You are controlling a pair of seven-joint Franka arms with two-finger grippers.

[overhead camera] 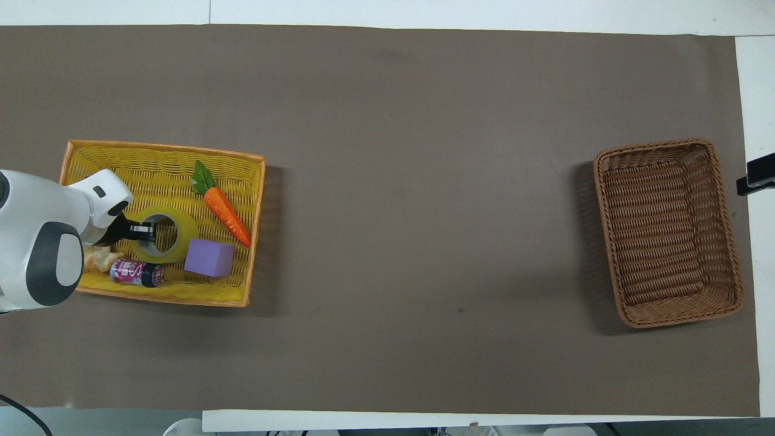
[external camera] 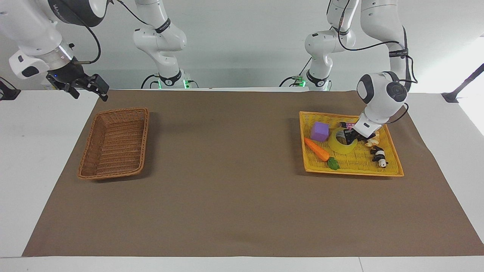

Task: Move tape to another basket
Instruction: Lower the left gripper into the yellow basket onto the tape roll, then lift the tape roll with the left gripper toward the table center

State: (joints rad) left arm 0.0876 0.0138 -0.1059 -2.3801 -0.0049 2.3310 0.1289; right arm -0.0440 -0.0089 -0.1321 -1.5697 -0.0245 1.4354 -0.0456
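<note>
Two baskets on our brown-covered table: a bright yellow flat woven tray (external camera: 389, 166) (overhead camera: 163, 158) at the left arm's end, and a dark reddish-brown rectangular wicker basket (external camera: 113, 173) (overhead camera: 726, 242) at the right arm's end, well apart. We see the wide translucent yellow roll of packing tape (external camera: 340, 143) (overhead camera: 178, 233) in the yellow tray, tipped up a bit, right beside a purple foam cube (external camera: 320, 131) (overhead camera: 209, 257) and near an orange toy carrot (external camera: 317, 149) (overhead camera: 227, 209). Our left gripper (external camera: 350, 135) (overhead camera: 144, 231) is down at the roll, fingers pinched narrow over its wall, one inside the core. Our right gripper (external camera: 87, 85) waits in the air by the wicker basket's corner; its fingers are wide open.
</note>
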